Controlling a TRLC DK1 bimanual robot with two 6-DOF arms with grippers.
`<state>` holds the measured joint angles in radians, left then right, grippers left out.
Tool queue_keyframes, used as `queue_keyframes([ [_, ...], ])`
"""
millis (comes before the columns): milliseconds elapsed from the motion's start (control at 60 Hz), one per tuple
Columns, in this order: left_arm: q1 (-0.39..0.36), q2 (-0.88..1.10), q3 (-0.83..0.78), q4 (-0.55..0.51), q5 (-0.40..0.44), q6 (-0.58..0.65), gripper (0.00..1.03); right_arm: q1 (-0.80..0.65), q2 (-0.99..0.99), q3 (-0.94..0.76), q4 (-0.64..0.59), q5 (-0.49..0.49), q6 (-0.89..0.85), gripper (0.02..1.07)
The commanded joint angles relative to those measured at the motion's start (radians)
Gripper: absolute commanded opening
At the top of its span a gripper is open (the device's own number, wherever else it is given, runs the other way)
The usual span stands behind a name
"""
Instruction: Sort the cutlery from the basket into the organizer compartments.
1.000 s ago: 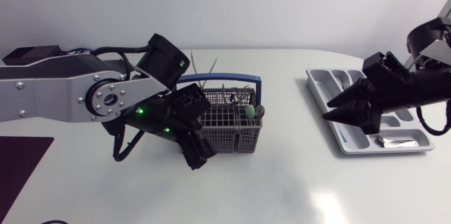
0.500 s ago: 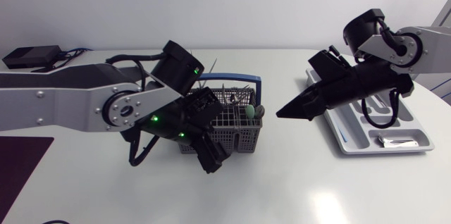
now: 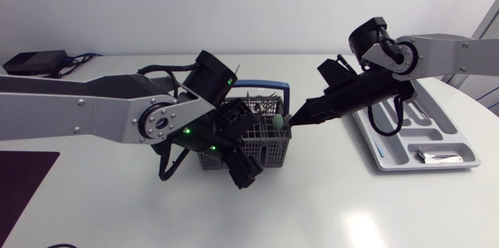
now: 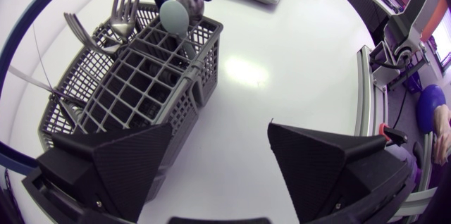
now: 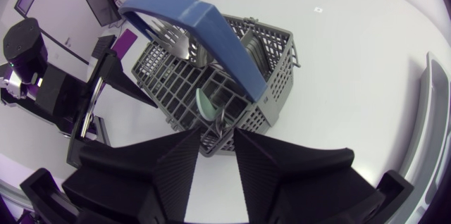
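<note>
Steadies basket (image 4: 169, 104) with left end effector (image 4: 218, 136), wide open and empty, astride its wall; poises right end effector (image 5: 213, 134), narrowly parted, gripping nothing, at grey metal spoon (image 5: 206, 106) for pickup.

No text, label, number or sign can be read on the grey plastic lattice cutlery basket with the blue handle (image 3: 270, 154) or on the light grey compartmented organizer tray (image 3: 448, 140). A tiny dark mark (image 5: 318, 9) on the white table (image 3: 327, 201) is too small to be read.
</note>
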<state>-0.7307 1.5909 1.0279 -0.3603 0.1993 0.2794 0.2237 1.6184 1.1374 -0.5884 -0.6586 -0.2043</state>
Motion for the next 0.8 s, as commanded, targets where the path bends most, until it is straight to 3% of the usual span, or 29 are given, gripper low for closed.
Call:
queue_keyframes([
  [0,-0.006,0.027,0.031,0.020,0.000,-0.031,0.94,0.011,0.023,0.027,0.022,-0.004,0.046,0.26],
  [67,-0.007,0.030,0.032,0.024,0.000,-0.032,0.94,0.016,0.031,0.033,0.027,-0.004,0.052,0.21],
  [267,-0.009,0.024,0.024,0.023,0.000,-0.034,0.94,0.036,0.049,0.051,0.052,0.002,0.089,0.20],
  [417,-0.013,0.017,0.021,0.023,0.000,-0.046,0.94,0.039,0.061,0.058,0.052,0.002,0.100,0.08],
  [783,-0.021,-0.005,0.006,0.023,0.000,-0.048,0.94,0.026,-0.002,0.053,0.012,-0.004,0.098,0.08],
])
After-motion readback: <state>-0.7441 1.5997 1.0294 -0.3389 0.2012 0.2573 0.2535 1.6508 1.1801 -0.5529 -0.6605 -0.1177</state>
